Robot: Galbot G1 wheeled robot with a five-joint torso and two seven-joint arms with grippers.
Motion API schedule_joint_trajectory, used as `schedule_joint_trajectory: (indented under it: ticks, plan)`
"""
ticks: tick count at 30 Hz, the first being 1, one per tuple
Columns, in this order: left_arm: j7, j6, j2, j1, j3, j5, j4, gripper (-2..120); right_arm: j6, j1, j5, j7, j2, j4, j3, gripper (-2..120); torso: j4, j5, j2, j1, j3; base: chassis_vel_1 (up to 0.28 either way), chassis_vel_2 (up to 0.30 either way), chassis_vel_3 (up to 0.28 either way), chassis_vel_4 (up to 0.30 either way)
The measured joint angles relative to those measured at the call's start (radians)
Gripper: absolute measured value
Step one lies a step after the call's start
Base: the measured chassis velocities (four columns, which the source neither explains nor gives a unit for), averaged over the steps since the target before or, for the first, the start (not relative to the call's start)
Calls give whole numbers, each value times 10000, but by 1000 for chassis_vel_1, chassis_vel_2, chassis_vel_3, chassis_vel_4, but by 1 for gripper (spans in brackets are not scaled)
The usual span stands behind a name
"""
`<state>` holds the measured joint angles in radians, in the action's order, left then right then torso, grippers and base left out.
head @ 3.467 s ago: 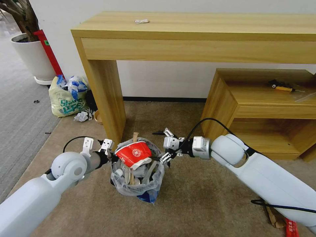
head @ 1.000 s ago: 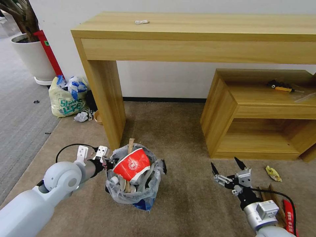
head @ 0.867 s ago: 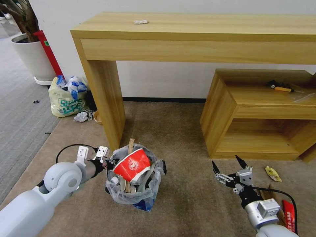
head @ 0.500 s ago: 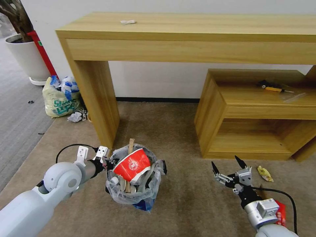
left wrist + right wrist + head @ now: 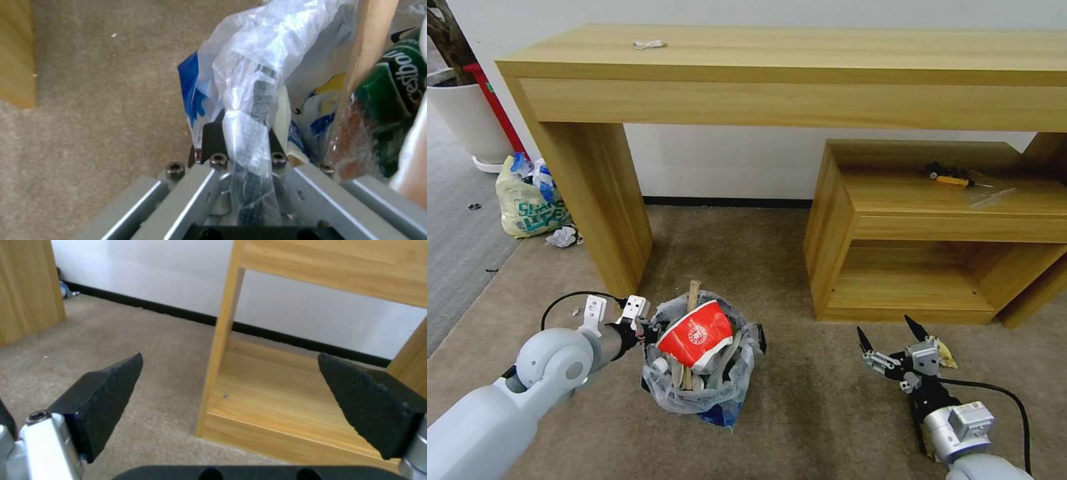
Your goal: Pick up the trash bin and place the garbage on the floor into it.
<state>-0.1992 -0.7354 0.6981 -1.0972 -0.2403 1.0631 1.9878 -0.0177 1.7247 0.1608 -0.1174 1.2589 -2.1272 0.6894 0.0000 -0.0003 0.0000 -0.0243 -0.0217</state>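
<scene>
The trash bin (image 5: 720, 390), black with a crinkly plastic liner, hangs just above the floor (image 5: 814, 420). It is piled with garbage: a red-white bowl (image 5: 697, 333), a wooden stick (image 5: 692, 297) and other scraps. My left gripper (image 5: 642, 328) is shut on the bin's left rim. The left wrist view shows the liner-wrapped rim (image 5: 249, 110) clamped in my left gripper (image 5: 245, 160), next to a green bottle label (image 5: 396, 96). My right gripper (image 5: 887, 331) is open and empty, low over the carpet. A yellow crumpled wrapper (image 5: 944, 355) lies just behind it. In the right wrist view my right gripper (image 5: 231, 396) faces the shelf unit.
A long wooden desk (image 5: 800, 73) stands ahead, its leg (image 5: 597, 200) close behind the bin. A low wooden shelf unit (image 5: 934, 227) sits right, with a screwdriver (image 5: 954, 179) on top. A yellowish shopping bag (image 5: 527, 203), crumpled paper (image 5: 564, 236) and a white planter (image 5: 464, 113) are far left.
The right arm left the bin and dropped low to the right, still open. Since then the whole view has shifted, furniture sliding left; the left gripper keeps its hold on the bin.
</scene>
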Motion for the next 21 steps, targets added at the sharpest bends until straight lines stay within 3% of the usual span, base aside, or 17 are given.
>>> schedule_joint_trajectory:
  ticks: [21]
  plan:
    - [72, 0, 100, 36, 25, -33, -67, 0, -9, 41, -61, 14, 37, 110, -124, 100, -2, 2, 0, 2, 0, -117, -115, 116, 113]
